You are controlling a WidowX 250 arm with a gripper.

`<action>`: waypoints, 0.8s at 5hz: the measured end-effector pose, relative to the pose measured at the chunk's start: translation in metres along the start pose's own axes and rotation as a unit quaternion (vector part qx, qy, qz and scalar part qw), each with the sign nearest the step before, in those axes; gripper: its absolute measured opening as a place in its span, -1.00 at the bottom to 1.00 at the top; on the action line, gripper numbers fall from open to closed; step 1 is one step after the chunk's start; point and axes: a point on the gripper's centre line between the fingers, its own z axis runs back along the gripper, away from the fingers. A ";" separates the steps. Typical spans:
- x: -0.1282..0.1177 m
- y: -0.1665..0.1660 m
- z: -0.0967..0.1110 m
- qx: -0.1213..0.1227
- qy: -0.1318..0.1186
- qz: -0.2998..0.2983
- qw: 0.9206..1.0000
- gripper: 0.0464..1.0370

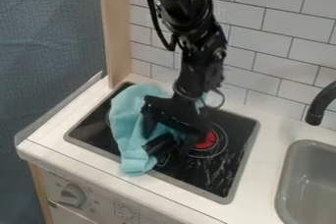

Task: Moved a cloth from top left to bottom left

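Nearest the camera is the toy kitchen's front panel with its control knob (72, 196); above it runs the front strip of the white countertop (92, 161). The near end of the turquoise cloth (131, 120) lies across the front rim of the black cooktop (197, 175), left of its middle. From there the cloth runs back along the cooktop's left half, rumpled, its far end at the back left corner.

The black gripper (152, 141) is down at the cloth's right side, over the nearer half of the cooktop. Whether it is open or closed, and whether it has hold of the fabric, cannot be told. The red burner centre (206, 140) shows just right of it. The grey sink (283, 183) is set in the counter to the right, with a black faucet (320, 105) beyond. Farther back, the robot arm (200, 56) hangs before the white tiled wall (263, 36).

Finding: task judged part complete. The near end is at the bottom left, where it is wanted; the far end remains at the top left. Outstanding: bring the rear portion forward, lay the whole cloth at the front left, release if it is held, and lift the gripper clear.
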 end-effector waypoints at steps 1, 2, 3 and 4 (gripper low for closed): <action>0.000 0.000 -0.001 -0.001 0.002 0.002 1.000 0.18; 0.000 0.000 0.000 -0.002 0.001 0.004 1.000 -0.38; 0.000 0.001 0.000 -0.003 0.003 0.007 1.000 -0.76; -0.002 0.002 -0.001 -0.005 0.008 0.010 1.000 -0.95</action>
